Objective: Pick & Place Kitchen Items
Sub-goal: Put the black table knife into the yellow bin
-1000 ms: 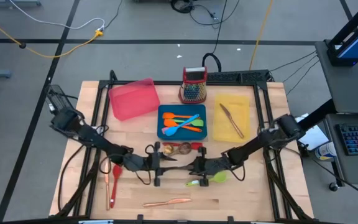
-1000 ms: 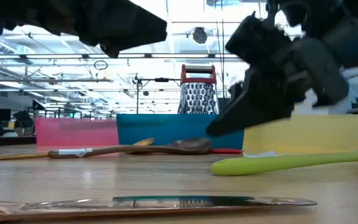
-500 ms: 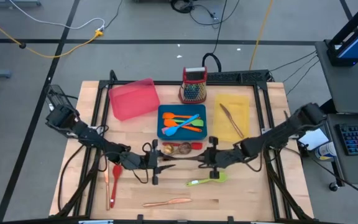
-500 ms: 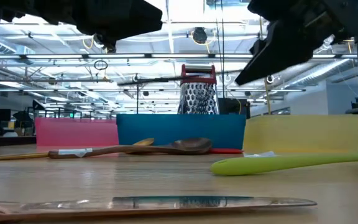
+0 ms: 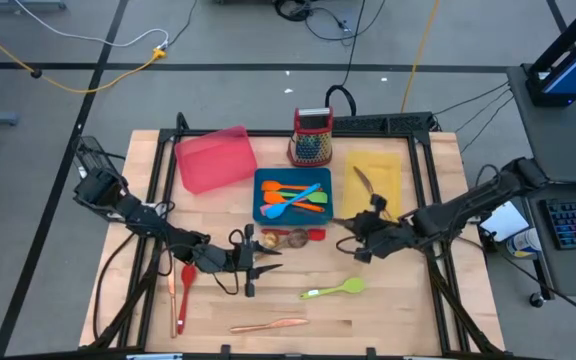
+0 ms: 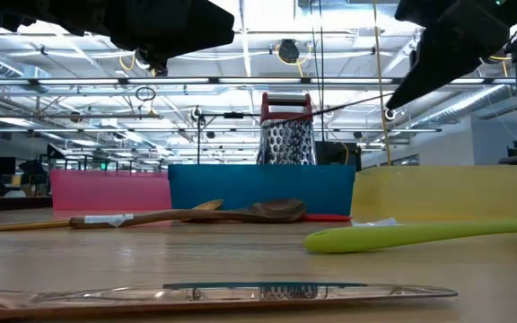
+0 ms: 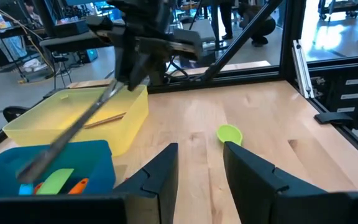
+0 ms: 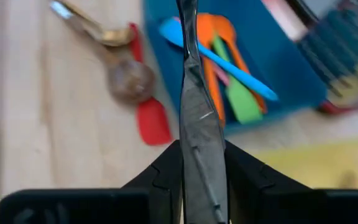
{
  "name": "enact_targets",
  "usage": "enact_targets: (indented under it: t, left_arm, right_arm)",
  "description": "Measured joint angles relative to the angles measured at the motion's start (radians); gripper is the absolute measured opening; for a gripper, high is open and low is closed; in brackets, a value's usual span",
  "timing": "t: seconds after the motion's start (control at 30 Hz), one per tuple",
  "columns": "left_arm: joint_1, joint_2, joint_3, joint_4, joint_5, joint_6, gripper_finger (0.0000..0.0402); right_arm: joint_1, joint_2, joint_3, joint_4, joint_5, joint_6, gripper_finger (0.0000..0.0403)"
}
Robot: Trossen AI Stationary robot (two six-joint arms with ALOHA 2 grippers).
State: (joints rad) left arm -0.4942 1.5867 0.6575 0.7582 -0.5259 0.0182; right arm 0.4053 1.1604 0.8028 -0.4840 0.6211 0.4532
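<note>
Holding steel knife (image 8: 197,124), right claw (image 8: 201,158) above blue tray (image 5: 261,196) edge.

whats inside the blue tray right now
The blue tray holds a pile of orange, green and blue spatulas, overlapping each other. Anything lying beneath that pile is covered, so the exact count is unclear.

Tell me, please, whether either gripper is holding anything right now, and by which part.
The right gripper is shut on a dark steel utensil, gripping one end; the rest juts forward above the blue tray. The left gripper is open and empty.
</note>
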Motion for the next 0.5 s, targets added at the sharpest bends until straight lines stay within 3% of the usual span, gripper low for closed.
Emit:
enact_targets:
  t: [0.3,0.5]
  left_arm:
    - [0.000,0.000,0.000,0.000,0.000,-0.004,0.0134]
    - [0.000,0.000,0.000,0.001,0.000,-0.004,0.0134]
  right_arm:
    - [0.000,-0.085,0.000,-0.324,0.166,0.294,0.0074]
    - [0.000,-0.086,-0.005,-0.522,0.165,0.519,0.0081]
